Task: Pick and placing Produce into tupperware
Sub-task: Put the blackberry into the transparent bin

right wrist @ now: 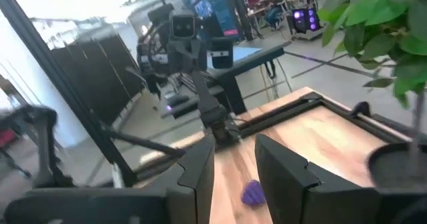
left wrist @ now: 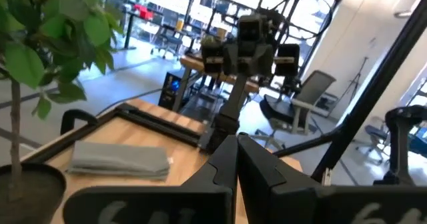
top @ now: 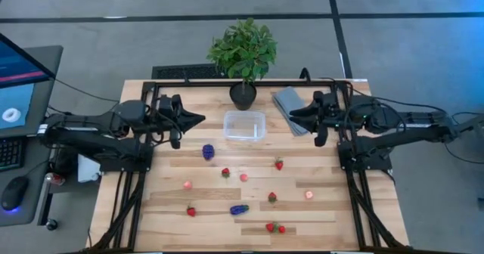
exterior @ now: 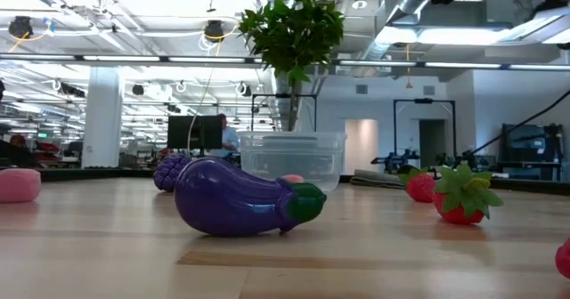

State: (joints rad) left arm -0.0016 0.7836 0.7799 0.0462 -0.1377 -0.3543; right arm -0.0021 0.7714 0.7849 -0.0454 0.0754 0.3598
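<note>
Produce (top: 225, 172) lies scattered on the desk (top: 159, 201) in front of the empty tupperware (top: 244, 125); left pincer (top: 198, 119) and right pincer (top: 293, 114) flank it, the left clenched, the right partly open, holding nothing. Low down, the purple piece (exterior: 240, 199) looks light, smooth, likely slippery: grip its middle.

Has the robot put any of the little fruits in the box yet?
Not yet, it seems. The clear tub looks empty from above. The strawberries and grape bunches all lie on the table. The left gripper is shut and the right gripper partly open, holding nothing, at the table's back. Everything's left to do.
</note>
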